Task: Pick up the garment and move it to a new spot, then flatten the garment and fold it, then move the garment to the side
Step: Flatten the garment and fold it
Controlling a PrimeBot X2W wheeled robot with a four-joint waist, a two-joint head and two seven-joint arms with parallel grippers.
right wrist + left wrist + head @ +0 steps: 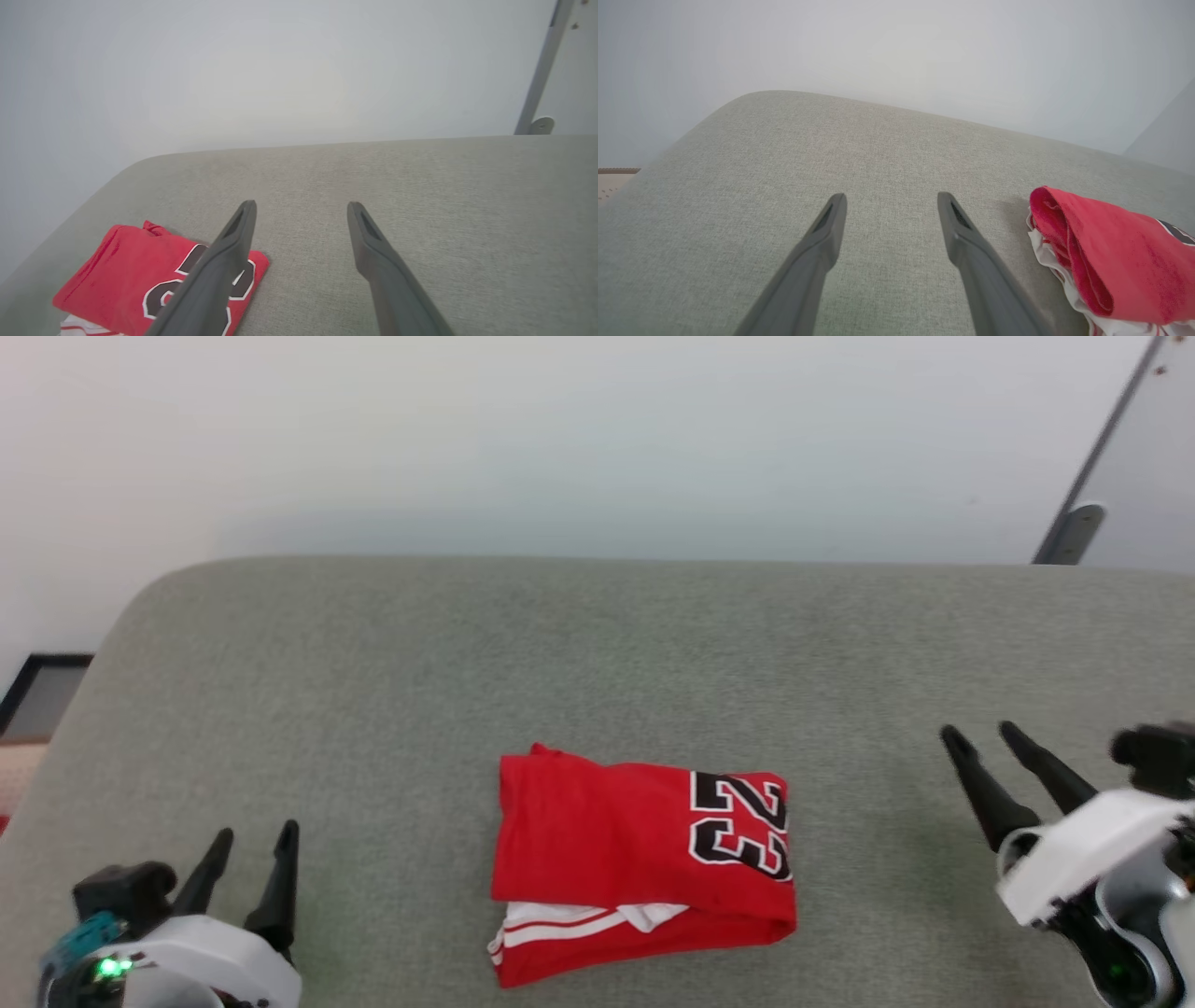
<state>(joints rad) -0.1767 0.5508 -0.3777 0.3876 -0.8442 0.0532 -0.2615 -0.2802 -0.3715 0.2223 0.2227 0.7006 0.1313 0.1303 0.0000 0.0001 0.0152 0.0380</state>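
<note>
The garment (635,845) lies folded into a compact red rectangle on the grey fabric-covered worktop (597,653), toward the robot's side of it. A white sleeve with red stripes (560,926) peeps out from under its near edge. The left gripper (258,831) sits well off to the garment's left and the right gripper (978,730) well off to its right. Each has its jaws spread apart and holds nothing, and neither touches the cloth. By the look of it this is light, limp jersey cloth in several layers, so it will probably sag, slide and come unfolded if taken by the top layer alone. A sounder hold would pinch the full stack at the thick folded edges on the garment's left and right, one gripper to each, lifting evenly or dragging low across the fabric. How many layers lie beneath, and whether they are square, cannot be seen from above. Only the numerals, turned sideways, show on the garment's right part. In the left wrist view the garment runs off the frame, and in the right wrist view one finger covers part of the numerals. The worktop's near edge beyond the garment is cut off.
</note>
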